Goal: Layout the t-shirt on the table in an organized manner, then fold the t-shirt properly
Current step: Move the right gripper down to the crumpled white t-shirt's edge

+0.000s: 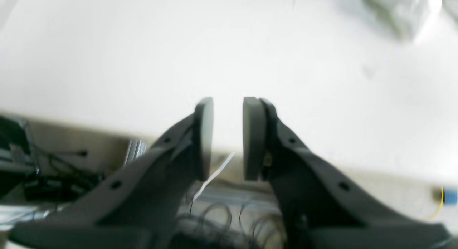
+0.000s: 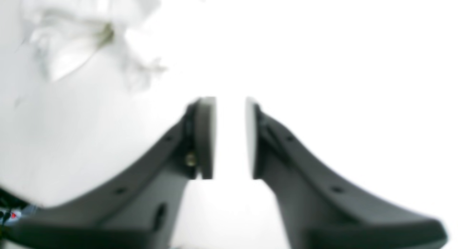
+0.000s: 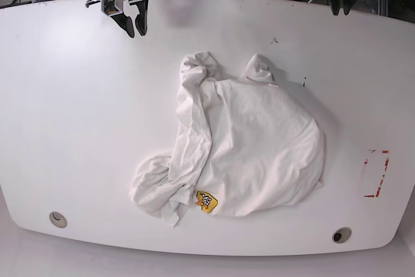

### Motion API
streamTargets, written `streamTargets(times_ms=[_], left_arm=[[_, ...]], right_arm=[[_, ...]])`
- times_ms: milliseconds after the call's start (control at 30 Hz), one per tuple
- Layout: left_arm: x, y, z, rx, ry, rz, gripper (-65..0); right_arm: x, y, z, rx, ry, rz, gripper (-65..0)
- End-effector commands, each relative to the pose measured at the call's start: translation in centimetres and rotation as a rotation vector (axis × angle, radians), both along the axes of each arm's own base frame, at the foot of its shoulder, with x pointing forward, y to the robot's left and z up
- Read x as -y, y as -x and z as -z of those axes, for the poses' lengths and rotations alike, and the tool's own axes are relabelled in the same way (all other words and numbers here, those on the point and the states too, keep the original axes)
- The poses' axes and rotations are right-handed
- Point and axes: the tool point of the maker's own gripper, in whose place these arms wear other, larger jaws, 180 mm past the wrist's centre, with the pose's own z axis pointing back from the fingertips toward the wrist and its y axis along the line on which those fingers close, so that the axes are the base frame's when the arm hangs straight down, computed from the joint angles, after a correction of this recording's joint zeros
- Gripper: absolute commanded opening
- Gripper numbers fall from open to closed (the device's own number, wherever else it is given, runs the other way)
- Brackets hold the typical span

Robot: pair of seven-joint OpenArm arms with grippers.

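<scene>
The white t-shirt (image 3: 259,141) lies crumpled in the middle of the white table (image 3: 78,128), with a small yellow patch (image 3: 205,201) near its front hem. Its bunched cloth shows blurred in the left wrist view (image 1: 400,13) and the right wrist view (image 2: 82,34). My right gripper (image 3: 135,30) hangs over the table's far left. Its jaws (image 2: 230,100) stand slightly apart with nothing between them. My left gripper (image 3: 340,10) is at the far right edge, jaws (image 1: 228,102) slightly apart and empty. Both grippers are well clear of the shirt.
Two round grommet holes (image 3: 58,218) (image 3: 341,235) sit near the front edge. Red tape marks (image 3: 376,173) are at the right. Behind the table's far edge (image 1: 107,131), cables and equipment (image 1: 46,177) lie on the floor.
</scene>
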Motion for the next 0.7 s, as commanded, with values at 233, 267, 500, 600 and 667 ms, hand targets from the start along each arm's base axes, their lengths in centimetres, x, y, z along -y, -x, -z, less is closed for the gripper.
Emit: streamTargets(times_ms=[233,267,500,600,667], left_arm=[[0.3,-4.1,-2.4,0.155,-0.001,0.006,-28.5],[0.3,-4.3,-2.5,0.163,-0.001,0.006,-28.5],[0.3,-5.4,-3.0,0.195,-0.001,0.006,-28.3],[0.2,-5.6,-3.1,0.201,-0.002,0.008,-28.3],[0.2,-5.7,-3.2,0.204,-0.004,0.010,-28.3]], right_arm=[[-3.1,-4.3,-1.7,0.049,-0.035,-0.074,-32.5],[-3.4,-4.5,-1.7,0.047,-0.034,-0.081,-32.5],[-3.9,-6.8,-2.0,0.031,-0.019,-0.103,-32.5],[-4.1,-7.7,-1.7,0.010,-0.010,-0.114,-32.5],[-4.9,-7.9,-1.4,-0.019,-0.010,-0.138,-32.5]])
